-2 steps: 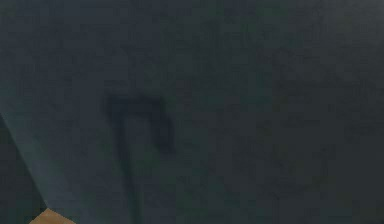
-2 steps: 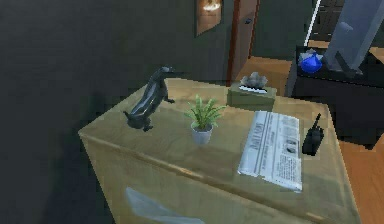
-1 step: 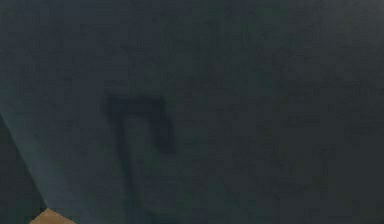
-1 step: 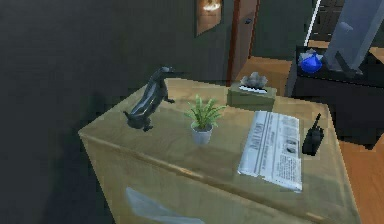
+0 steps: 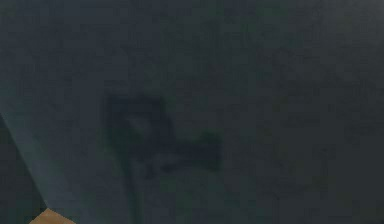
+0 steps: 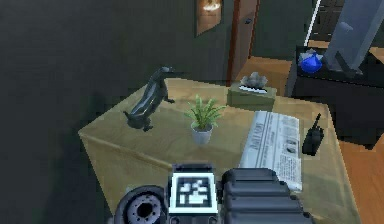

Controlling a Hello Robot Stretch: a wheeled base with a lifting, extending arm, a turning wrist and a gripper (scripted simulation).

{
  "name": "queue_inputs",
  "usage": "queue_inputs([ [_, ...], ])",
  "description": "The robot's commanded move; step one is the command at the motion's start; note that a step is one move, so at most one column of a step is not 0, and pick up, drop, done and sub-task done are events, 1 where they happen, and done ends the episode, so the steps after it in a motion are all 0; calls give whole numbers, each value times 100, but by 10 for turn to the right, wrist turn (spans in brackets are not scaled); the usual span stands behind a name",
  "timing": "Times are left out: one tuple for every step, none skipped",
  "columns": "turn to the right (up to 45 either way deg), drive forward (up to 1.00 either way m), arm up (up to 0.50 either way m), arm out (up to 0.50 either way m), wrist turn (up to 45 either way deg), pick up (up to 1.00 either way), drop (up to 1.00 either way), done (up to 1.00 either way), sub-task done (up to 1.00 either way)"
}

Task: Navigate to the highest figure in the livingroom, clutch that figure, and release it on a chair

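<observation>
A tan-covered worktop carries a small potted plant. Just left of the plant stands the dark bird figure, upright. Right of the plant lie a tissue box, a newspaper and a dark handset. Below the plant, the gripper is a dark shape; its fingers cannot be made out, so I cannot tell whether they hold anything.

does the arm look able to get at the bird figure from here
Probably yes: bare tabletop lies between the arm and the bird figure, and the potted plant stands off to its right, apart.
</observation>
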Motion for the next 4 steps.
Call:
queue_inputs([
  [0, 0, 0, 30, 0, 0, 0, 0, 0],
  [0, 0, 0, 0, 450, 0, 0, 0, 0],
  [0, 0, 0, 0, 450, 0, 0, 0, 0],
  [0, 0, 0, 0, 300, 0, 0, 0, 0],
])
